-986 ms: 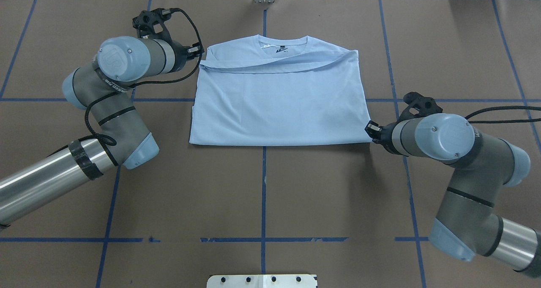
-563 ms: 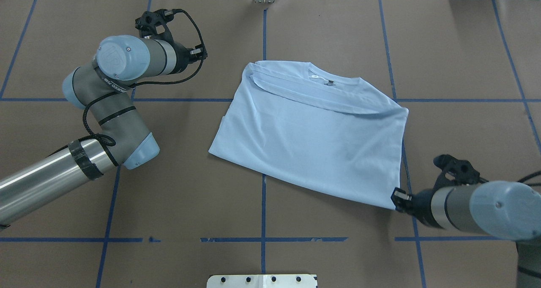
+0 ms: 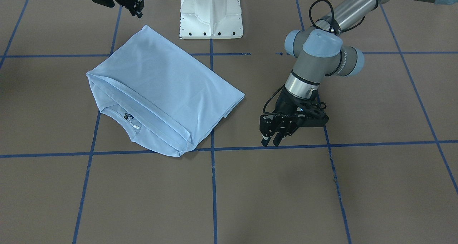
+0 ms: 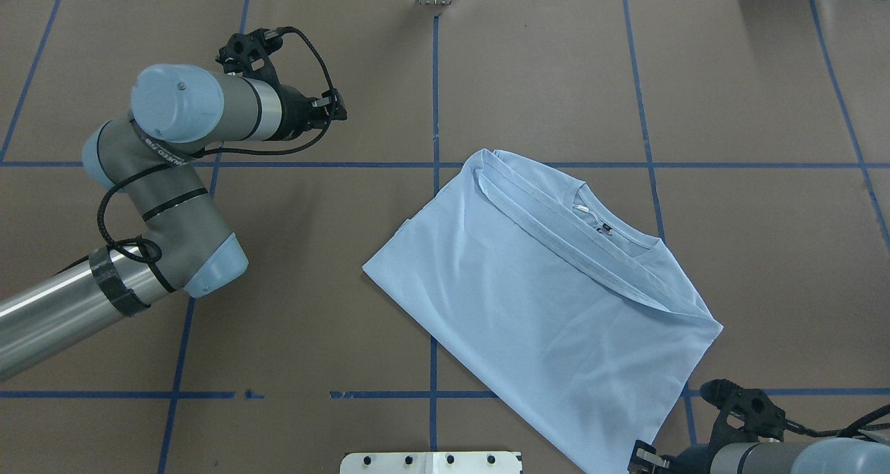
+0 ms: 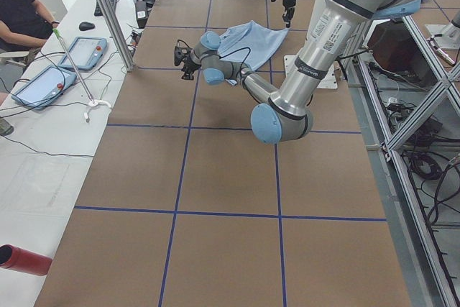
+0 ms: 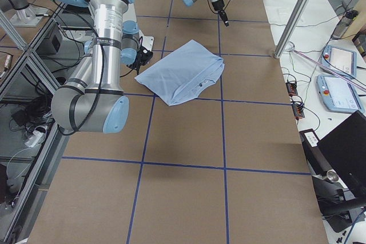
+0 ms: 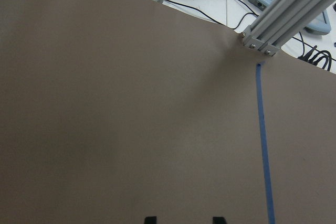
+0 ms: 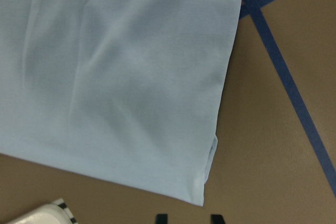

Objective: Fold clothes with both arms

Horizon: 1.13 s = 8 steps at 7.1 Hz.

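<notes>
just ahead of the spread right hand [image 8: 189, 217], one corner of the t-shirt [image 4: 542, 307]; left hand [image 3: 270, 142] spread, well apart

Shirt [image 4: 549, 314] dragged toward robot's right near side, rotated; right gripper [image 4: 644, 456] drawn back, let go of corner; left gripper [image 4: 338, 108] now well apart

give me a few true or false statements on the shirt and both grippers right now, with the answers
1. The T-shirt lies folded on the table, with its neck label showing. True.
2. The left gripper grips a sleeve. False: it hangs open over bare table, apart from the shirt.
3. The right gripper is clamped on the shirt's corner. False: its fingers are open, and the corner lies just ahead of them, not between them.
4. Blue tape lines cross the table. True.
</notes>
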### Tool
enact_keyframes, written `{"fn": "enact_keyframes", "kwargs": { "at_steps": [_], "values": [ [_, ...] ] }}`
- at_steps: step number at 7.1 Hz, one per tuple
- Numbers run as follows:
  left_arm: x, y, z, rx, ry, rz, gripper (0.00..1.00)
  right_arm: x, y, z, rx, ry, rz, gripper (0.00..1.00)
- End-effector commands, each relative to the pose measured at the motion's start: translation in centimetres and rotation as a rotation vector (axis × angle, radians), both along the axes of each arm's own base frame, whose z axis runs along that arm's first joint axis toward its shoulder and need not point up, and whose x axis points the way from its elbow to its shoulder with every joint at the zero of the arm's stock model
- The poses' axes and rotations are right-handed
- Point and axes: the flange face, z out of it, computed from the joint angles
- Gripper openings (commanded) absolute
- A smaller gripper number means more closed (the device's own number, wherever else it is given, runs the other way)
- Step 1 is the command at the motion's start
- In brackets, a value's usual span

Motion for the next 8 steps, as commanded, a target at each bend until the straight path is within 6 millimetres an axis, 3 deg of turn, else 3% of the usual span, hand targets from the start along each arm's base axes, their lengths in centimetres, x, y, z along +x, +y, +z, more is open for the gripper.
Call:
{"fn": "enact_keyframes", "kwargs": {
  "at_steps": [1, 2, 3, 4, 5, 6, 8],
  "values": [
    [2.6, 9.2, -1.0, -0.147, 0.102, 0.097, 0.51, 2.7, -6.3, -0.7, 0.009, -0.015, 0.179, 1.00],
    [4.2, 12.2, -0.8, -0.212, 0.113, 0.124, 0.56, 4.3, -10.3, -1.5, 0.017, -0.039, 0.280, 1.00],
    [8.0, 16.6, 0.4, -0.294, 0.067, 0.177, 0.57, 5.4, -13.1, -0.6, 0.059, -0.016, 0.317, 1.00],
    [10.3, 18.6, 0.7, -0.302, 0.027, 0.162, 0.57, 5.4, -15.5, 0.3, 0.138, 0.011, 0.308, 1.00],
    [12.0, 20.5, 1.3, -0.304, 0.007, 0.183, 0.56, 3.8, -17.5, 1.5, 0.149, 0.035, 0.323, 1.00],
    [12.2, 20.4, 0.9, -0.302, 0.012, 0.182, 0.55, 2.4, -18.2, 1.4, 0.152, 0.031, 0.326, 1.00],
    [12.0, 20.1, 0.5, -0.295, 0.016, 0.176, 0.49, 2.6, -18.3, 1.6, 0.149, 0.036, 0.329, 1.00]
  ]
}}
